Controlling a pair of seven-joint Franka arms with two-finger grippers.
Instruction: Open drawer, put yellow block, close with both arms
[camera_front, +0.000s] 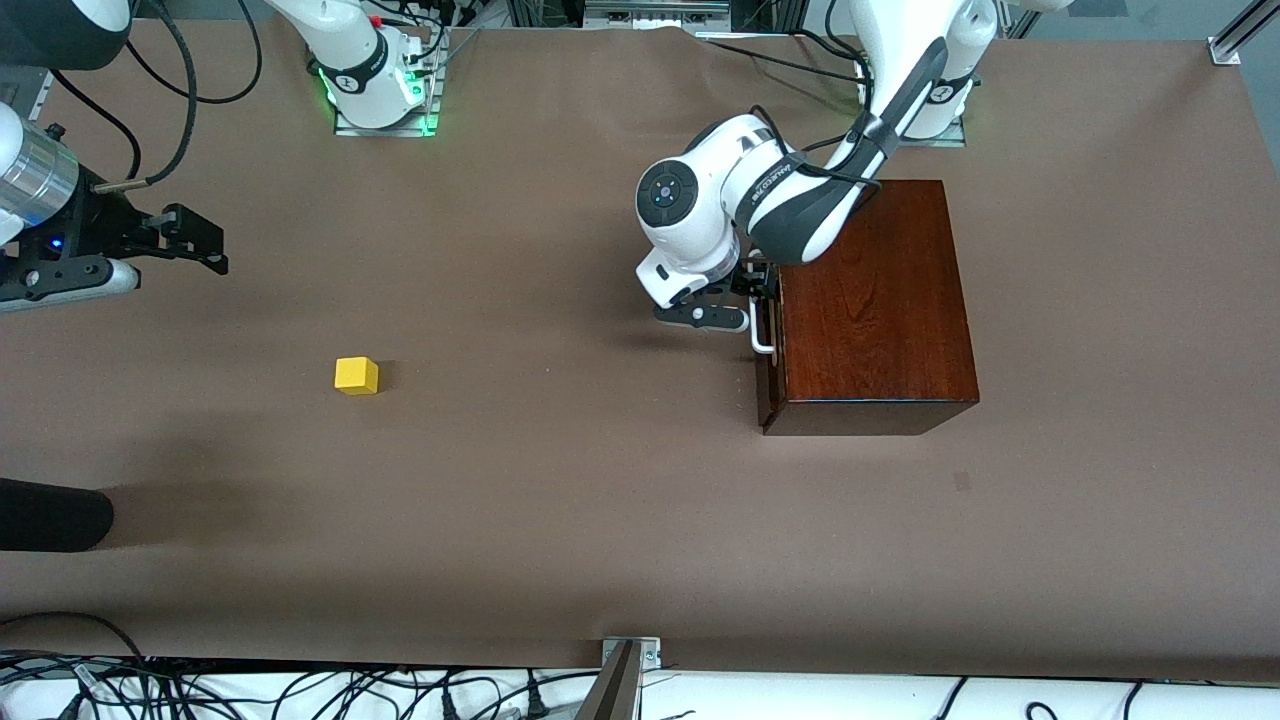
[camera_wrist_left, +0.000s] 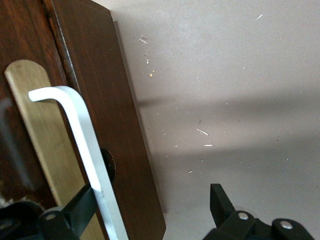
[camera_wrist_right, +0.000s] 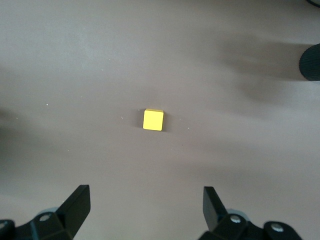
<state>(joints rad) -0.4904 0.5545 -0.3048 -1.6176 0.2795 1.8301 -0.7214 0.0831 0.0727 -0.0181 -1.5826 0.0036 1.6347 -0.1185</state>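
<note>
left wrist view is showing the left hand (camera_wrist_left: 152, 210) spread at the drawer (camera_wrist_left: 100, 125), one finger (camera_wrist_left: 82, 205) sitting under the white handle (camera_wrist_left: 85, 145), the other out over the bench (camera_wrist_left: 225, 75). the drawer is sitting closed in the wooden box (camera_front: 875, 300) toward the left arm's end. the right hand (camera_wrist_right: 145, 210) is hanging spread over the bench, with the yellow block (camera_wrist_right: 153, 120) lying alone below it, well apart from the box.
</note>
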